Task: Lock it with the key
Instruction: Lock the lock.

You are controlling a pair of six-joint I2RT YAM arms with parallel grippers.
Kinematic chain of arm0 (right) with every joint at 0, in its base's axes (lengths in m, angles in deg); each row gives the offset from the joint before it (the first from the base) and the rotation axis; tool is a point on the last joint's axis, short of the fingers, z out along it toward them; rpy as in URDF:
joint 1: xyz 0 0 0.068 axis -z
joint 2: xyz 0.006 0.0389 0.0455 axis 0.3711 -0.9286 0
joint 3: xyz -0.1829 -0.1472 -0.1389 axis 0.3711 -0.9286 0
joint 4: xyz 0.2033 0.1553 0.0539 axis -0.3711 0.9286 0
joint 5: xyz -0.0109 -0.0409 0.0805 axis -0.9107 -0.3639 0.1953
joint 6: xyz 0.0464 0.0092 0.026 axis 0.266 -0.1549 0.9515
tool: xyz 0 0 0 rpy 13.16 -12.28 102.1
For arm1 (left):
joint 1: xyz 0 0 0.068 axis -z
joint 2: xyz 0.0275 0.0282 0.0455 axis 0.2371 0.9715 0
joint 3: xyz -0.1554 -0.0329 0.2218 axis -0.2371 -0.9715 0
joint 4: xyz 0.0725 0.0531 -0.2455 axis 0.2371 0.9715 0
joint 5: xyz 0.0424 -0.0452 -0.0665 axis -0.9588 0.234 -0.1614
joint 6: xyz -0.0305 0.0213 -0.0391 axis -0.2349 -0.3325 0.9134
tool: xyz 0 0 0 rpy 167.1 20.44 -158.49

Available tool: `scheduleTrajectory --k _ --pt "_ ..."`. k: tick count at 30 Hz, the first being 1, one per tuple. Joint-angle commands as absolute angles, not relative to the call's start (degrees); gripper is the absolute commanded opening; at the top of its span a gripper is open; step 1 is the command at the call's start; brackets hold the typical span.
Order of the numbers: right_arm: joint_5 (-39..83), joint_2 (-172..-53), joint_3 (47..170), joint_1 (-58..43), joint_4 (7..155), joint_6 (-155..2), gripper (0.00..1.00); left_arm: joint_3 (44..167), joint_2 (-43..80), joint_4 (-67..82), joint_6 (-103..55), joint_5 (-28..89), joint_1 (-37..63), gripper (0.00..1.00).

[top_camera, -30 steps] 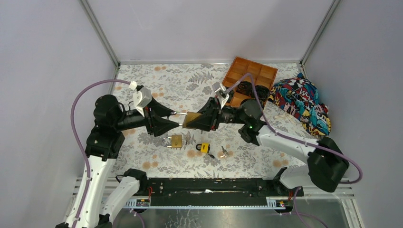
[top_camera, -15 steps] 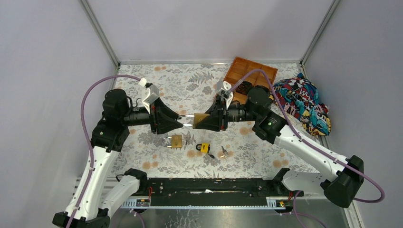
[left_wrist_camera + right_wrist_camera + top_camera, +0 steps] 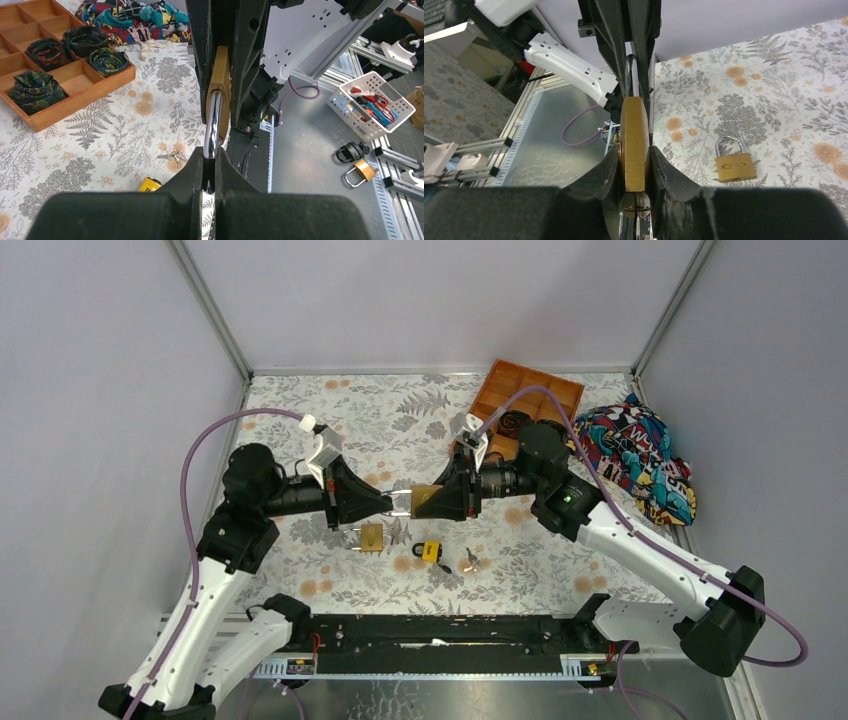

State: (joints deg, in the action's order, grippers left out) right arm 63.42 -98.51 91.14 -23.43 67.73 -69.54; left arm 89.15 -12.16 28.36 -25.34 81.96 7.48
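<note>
Above flowered worktop (image 3: 300, 420), grips brass padlock (image 3: 428, 499) in right claw (image 3: 436, 502), clenches left claw (image 3: 386, 503) on steel shackle (image 3: 212, 120); leaves silver keys (image 3: 470, 560) lying unused.

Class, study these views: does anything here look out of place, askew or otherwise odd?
The wooden tray sits skewed to the edges of the table, and a colourful cloth lies crumpled to its right. Nothing looks spilled or broken.
</note>
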Motion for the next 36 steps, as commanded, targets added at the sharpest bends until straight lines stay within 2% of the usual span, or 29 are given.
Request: scheduleTrajectory --k 1,5,8,11,16,23,29,33,36 --pt "63.5 -98.4 92.8 -24.9 50.1 -63.6 0.0 85.1 -13.9 11.5 -18.5 78.0 13.5 0.0" --pt "69.3 -98.4 93.4 -25.1 50.3 -63.1 0.0 86.8 -12.7 12.2 -22.0 76.2 14.3 0.0" --pt "71.4 -96.9 94.4 -25.1 55.2 -66.4 0.0 87.5 -12.5 15.1 -26.0 79.4 14.4 0.0" --pt "65.7 -95.6 96.0 -25.1 60.8 -70.0 0.0 88.2 -12.3 15.5 -26.1 77.0 14.8 0.0" --pt "56.3 -95.6 90.5 -26.9 44.7 -62.4 0.0 83.1 -11.3 0.7 -12.3 71.3 19.7 0.0" --pt "46.4 -96.6 89.8 -28.0 44.5 -61.4 0.0 74.8 -6.5 -7.2 -6.2 62.7 27.0 0.0" --pt "43.5 -97.1 88.6 -27.3 54.9 -65.9 0.0 78.3 -5.2 -16.3 -6.5 59.6 29.0 0.0" --pt "43.1 -97.0 81.6 -24.1 50.7 -63.3 0.0 83.2 -5.7 -16.2 -8.9 58.2 29.0 0.0" --pt "44.8 -99.9 82.5 -24.0 49.4 -62.9 0.0 83.3 -5.0 -17.3 -7.6 59.6 29.1 0.0"
